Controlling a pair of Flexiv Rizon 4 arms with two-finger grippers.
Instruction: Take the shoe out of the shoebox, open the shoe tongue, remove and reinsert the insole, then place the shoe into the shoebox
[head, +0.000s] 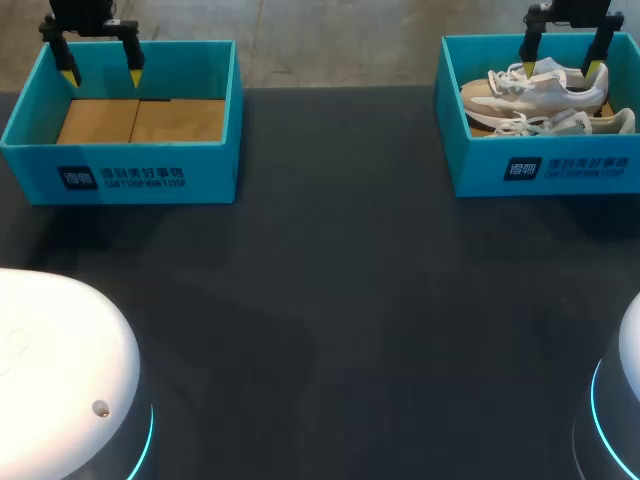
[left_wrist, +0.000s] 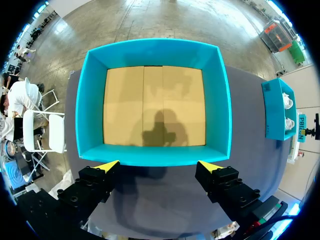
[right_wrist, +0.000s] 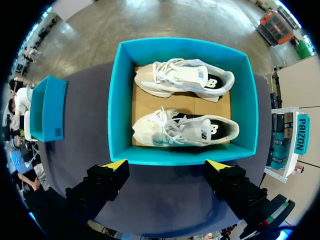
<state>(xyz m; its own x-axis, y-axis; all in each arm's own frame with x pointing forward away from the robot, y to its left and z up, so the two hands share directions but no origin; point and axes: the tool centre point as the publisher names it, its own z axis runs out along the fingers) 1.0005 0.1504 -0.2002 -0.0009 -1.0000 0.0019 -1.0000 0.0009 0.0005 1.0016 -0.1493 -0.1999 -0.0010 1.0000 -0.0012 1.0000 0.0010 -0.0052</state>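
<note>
Two turquoise boxes sit at the far edge of the dark table, well apart, one in front of each arm. The left box shows only its bare tan cardboard floor, with a seam running across it.

The right shoebox holds a pair of white sneakers laid side by side on the same kind of cardboard bottom, toes pointing toward the robot's left. The far sneaker lies along the back wall, cream at the toe, its white laces loose. The near sneaker lies along the front wall, its dark opening turned up toward the camera.

The left gripper hangs above the left box with its yellow-tipped fingers spread wide, gripping nothing. The right gripper hangs above the shoebox in the same way, fingers wide apart, clear of both sneakers. From each wrist camera, the fingertips line up with the near wall of the box below.
</note>
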